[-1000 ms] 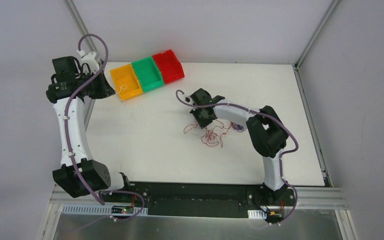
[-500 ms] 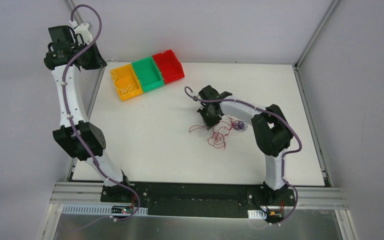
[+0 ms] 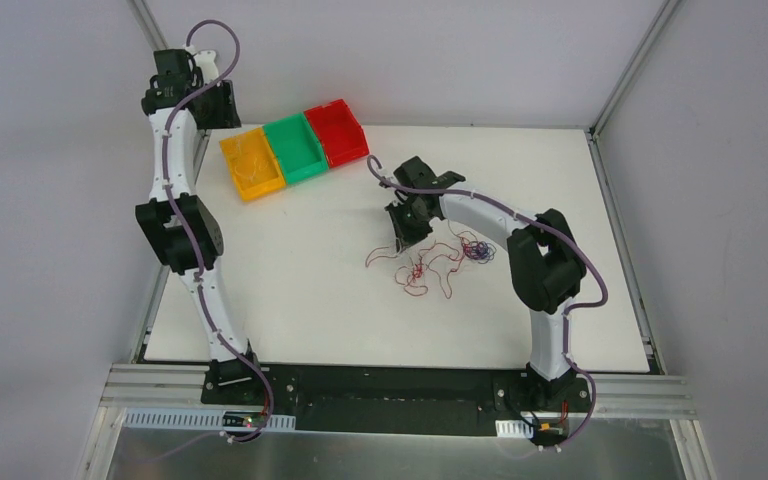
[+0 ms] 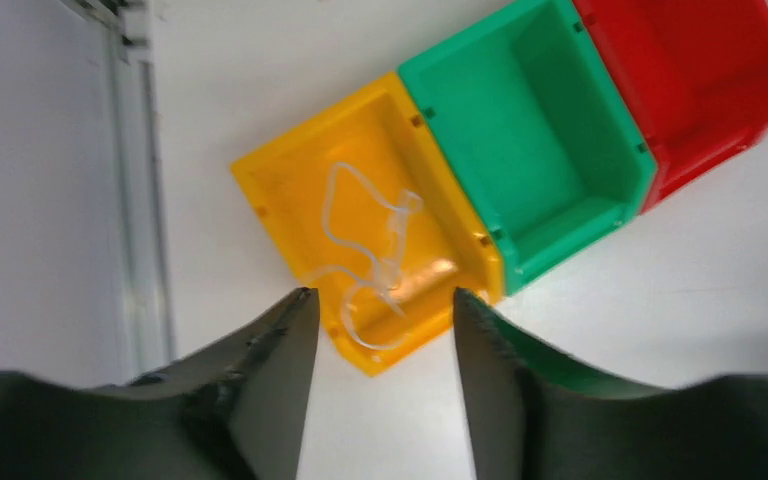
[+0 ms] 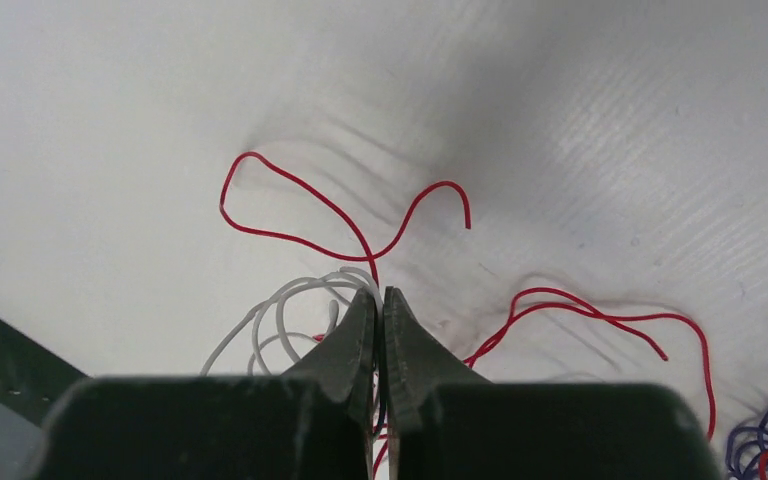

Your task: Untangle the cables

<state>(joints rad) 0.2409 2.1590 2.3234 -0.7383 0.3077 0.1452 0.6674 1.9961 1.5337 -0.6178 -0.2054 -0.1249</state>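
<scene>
The cables lie as a loose tangle on the white table: red loops and a purple-blue bunch. My right gripper hangs over the tangle's left part. In the right wrist view it is shut, with a whitish cable and a dark strand pinched between its fingers. Red cables curl beyond it. My left gripper stands open and empty above the far left corner of the yellow bin. A whitish cable lies curled inside that bin.
A green bin and a red bin stand in a row with the yellow bin at the table's back left. The left arm stretches up along the table's left edge. A metal frame rail borders that side.
The left arm came down and swung back over the yellow bin, and its gripper opened, leaving the whitish cable in the bin. The right gripper shifted a little, dragging the red loops.
</scene>
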